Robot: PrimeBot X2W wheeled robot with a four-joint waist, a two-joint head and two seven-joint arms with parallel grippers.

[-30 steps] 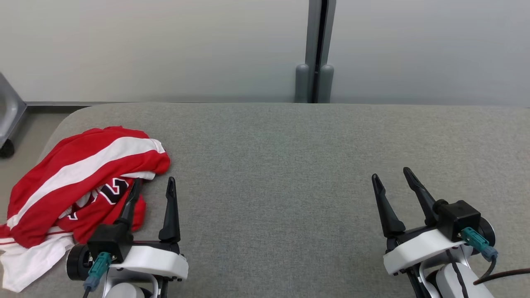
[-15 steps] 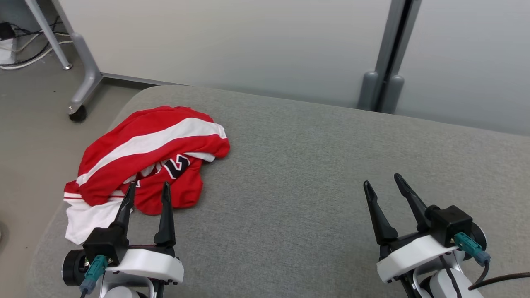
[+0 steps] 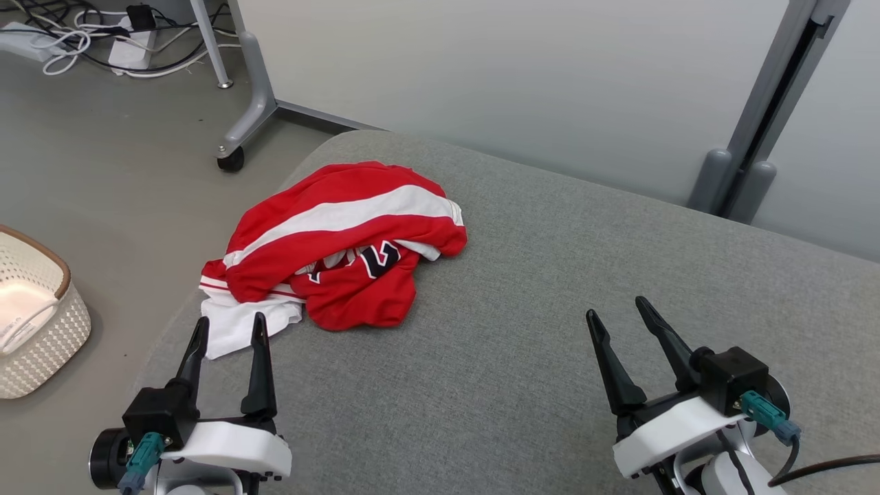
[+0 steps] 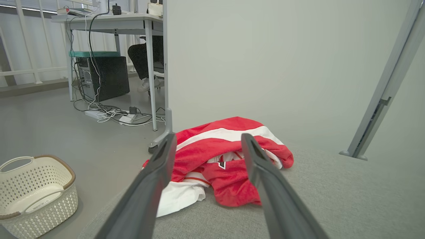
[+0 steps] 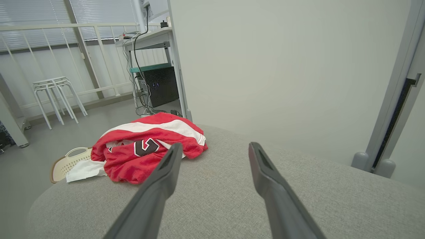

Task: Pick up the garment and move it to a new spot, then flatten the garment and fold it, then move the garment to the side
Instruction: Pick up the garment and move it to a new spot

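A crumpled red garment with a white stripe and a black number lies bunched near the left end of the grey padded table. A white part of it hangs toward the table's left edge. My left gripper stands open just short of that white part, with nothing between its fingers. In the left wrist view the garment lies straight ahead between the open fingers. My right gripper is open over bare table, well to the right of the garment, which lies ahead and to the left in the right wrist view.
A white perforated basket stands on the floor left of the table. A desk leg on a castor and loose cables lie beyond the table's left corner. A grey partition wall runs right behind the table.
The head camera has turned left, so the garment now sits nearer the picture's middle and the basket has come into view. Both grippers stay open and have moved level over the table.
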